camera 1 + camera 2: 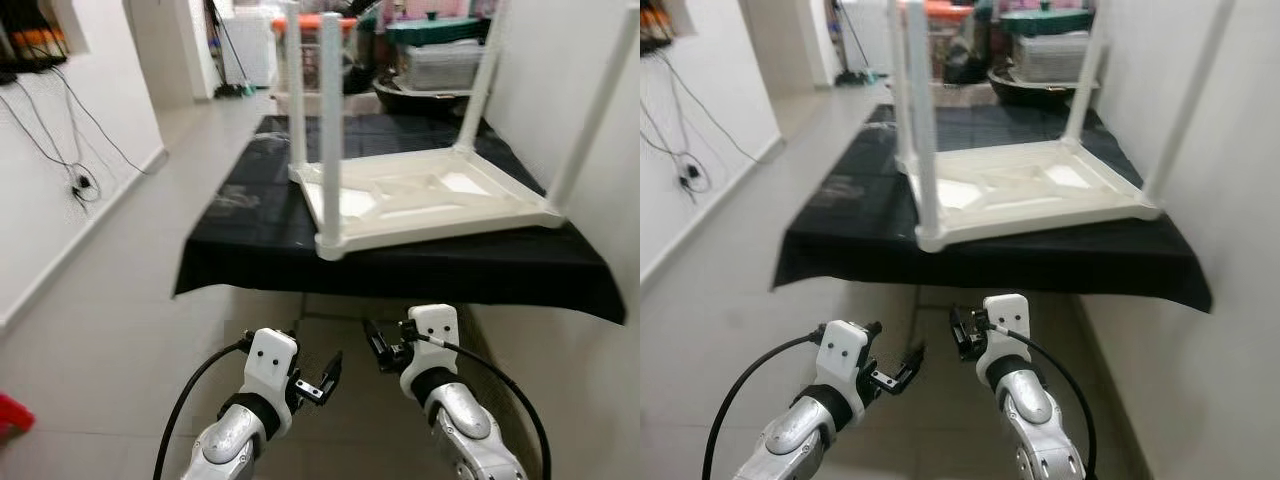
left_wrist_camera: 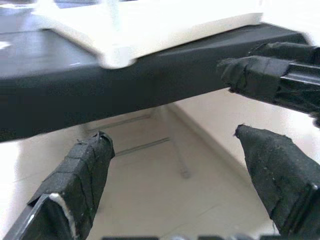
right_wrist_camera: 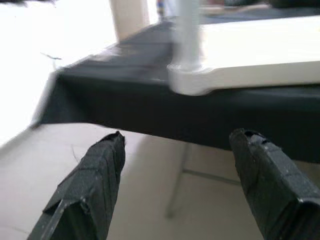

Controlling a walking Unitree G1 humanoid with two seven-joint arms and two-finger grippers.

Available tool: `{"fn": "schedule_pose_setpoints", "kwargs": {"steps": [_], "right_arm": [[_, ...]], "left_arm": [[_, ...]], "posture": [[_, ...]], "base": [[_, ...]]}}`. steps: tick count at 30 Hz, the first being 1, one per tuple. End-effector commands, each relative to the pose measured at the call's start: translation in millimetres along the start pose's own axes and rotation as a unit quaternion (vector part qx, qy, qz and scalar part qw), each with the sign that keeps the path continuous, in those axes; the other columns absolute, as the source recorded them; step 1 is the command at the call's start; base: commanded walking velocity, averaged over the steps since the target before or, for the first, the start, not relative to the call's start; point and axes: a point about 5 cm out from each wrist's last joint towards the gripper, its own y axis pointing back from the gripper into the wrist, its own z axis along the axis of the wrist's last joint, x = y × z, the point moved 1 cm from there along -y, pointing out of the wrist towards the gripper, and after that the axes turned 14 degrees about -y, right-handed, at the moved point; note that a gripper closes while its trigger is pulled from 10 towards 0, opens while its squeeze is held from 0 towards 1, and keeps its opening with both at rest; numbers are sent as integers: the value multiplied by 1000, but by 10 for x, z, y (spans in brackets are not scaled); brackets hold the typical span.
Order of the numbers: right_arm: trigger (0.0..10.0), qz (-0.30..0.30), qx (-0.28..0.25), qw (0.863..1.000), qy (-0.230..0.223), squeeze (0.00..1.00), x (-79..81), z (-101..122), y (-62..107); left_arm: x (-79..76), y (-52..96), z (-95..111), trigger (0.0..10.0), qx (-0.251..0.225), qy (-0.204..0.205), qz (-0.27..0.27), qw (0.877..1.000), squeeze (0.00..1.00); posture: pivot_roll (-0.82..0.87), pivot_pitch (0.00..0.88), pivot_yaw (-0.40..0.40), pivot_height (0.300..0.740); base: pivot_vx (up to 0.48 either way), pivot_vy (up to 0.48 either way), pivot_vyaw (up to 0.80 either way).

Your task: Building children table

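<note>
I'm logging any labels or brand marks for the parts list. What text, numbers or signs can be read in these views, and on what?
None can be read.
White children's table, upside down on the black cloth: plain plastic, no print visible.
Left hand and right hand: no markings visible.
Stacked bins at the back: any labels are too small and blurred to read.

The counter (image 1: pixel 250 240), covered with a black cloth that hangs over its front edge, stands on a light tiled floor (image 1: pixel 120 330) beside the wall and carries 1 white plastic children table (image 1: pixel 420 200), turned upside down with 4 legs pointing up.
</note>
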Motion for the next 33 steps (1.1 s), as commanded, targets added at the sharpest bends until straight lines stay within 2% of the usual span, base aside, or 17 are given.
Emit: {"fn": "schedule_pose_setpoints", "kwargs": {"steps": [1, 6, 22, 27, 33], "right_arm": [[10000, -3, 7, 1000, 4, 0, -15, -15, 11], [10000, -2, 7, 1000, 5, 0, -11, -16, 11], [10000, 9, 8, 1000, 4, 0, 25, -2, 20], [10000, 23, 10, 999, 27, 0, 81, -6, 24], [10000, 28, 14, 999, 15, 0, 84, -15, 16]], "left_arm": [[-4, -10, -24, 10000, 9, 3, -2, 1000, 0], [-2, -11, -25, 10000, 8, 5, -3, 1000, 0], [57, 0, -8, 10000, 9, 0, 25, 1000, 0], [64, 4, -5, 10000, 12, -5, 30, 999, 0], [65, 2, 3, 10000, 9, -5, 31, 999, 0]], "posture": [[24, 0, -37, 740], [24, 0, -36, 740], [32, 0, -40, 740], [34, 0, -40, 740], [34, 0, -40, 740]], "base": [[0, 480, 0], [0, 480, 0], [0, 0, 0], [0, 0, 123], [0, 0, 102]]}}
